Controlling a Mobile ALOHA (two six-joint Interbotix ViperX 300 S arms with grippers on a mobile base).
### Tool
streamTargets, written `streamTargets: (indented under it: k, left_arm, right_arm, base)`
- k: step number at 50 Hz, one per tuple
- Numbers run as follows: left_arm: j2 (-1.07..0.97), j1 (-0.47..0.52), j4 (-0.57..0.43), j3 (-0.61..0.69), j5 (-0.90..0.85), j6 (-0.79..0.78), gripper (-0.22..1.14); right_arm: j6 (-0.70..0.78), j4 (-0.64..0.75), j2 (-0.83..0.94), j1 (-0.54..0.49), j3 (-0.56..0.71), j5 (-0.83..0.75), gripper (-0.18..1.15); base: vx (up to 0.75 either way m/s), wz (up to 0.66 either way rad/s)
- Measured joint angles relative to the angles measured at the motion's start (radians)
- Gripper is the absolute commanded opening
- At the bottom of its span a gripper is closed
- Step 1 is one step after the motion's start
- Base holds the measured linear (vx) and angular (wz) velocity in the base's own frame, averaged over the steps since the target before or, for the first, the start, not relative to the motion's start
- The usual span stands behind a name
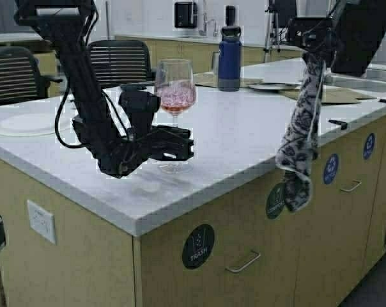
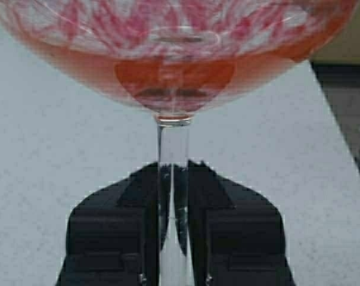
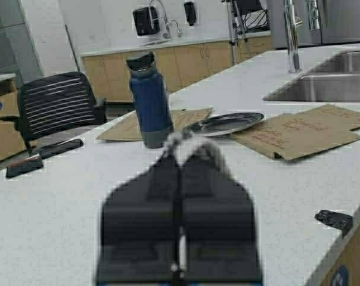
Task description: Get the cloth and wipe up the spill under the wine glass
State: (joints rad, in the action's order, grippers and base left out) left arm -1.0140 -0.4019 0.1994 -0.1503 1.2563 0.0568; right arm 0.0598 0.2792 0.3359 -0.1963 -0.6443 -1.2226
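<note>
The wine glass (image 1: 175, 93), its bowl tinted pink-red, is near the front edge of the white counter (image 1: 244, 134). My left gripper (image 1: 180, 144) is opening around its stem (image 2: 173, 149) just above the round foot; in the left wrist view the gripper (image 2: 173, 170) has a finger on each side of the stem. I cannot tell whether the foot touches the counter. My right gripper (image 1: 316, 54) is raised at the right, shut on the top of the dark grey and white patterned cloth (image 1: 301, 141). The cloth hangs down past the counter's edge. A tuft of the cloth (image 3: 195, 143) shows at the right gripper (image 3: 179, 158).
A dark blue bottle (image 1: 229, 57), a metal plate (image 1: 270, 86) and cardboard sheets (image 1: 337, 96) lie at the back right, near a sink (image 3: 323, 86). A white plate (image 1: 27, 123) lies at the far left. Black chairs (image 1: 119, 61) stand behind the counter.
</note>
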Motion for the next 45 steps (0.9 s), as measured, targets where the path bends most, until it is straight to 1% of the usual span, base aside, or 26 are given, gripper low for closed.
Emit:
streamTargets:
  k: [6,11,28,45]
  left_arm:
    - [-0.015,-0.006,0.005,0.015,0.014,0.002,0.72]
    - [-0.021,-0.014,0.006,0.021,0.017,0.002,0.76]
    - [-0.020,-0.017,0.011,0.021,0.018,0.003,0.76]
    - [0.000,-0.015,0.011,-0.064,0.044,0.002,0.76]
  right_arm:
    - [0.002,-0.005,0.000,0.000,0.000,0.000,0.06]
    - [0.000,-0.014,-0.002,0.005,-0.006,0.000,0.06]
    - [0.000,-0.031,0.000,0.003,-0.014,0.000,0.06]
    - [0.002,-0.048,0.000,-0.002,-0.046,-0.003,0.06]
  base:
    - [0.00,0.00]
    - [0.00,0.00]
    - [0.00,0.00]
    - [0.00,0.00]
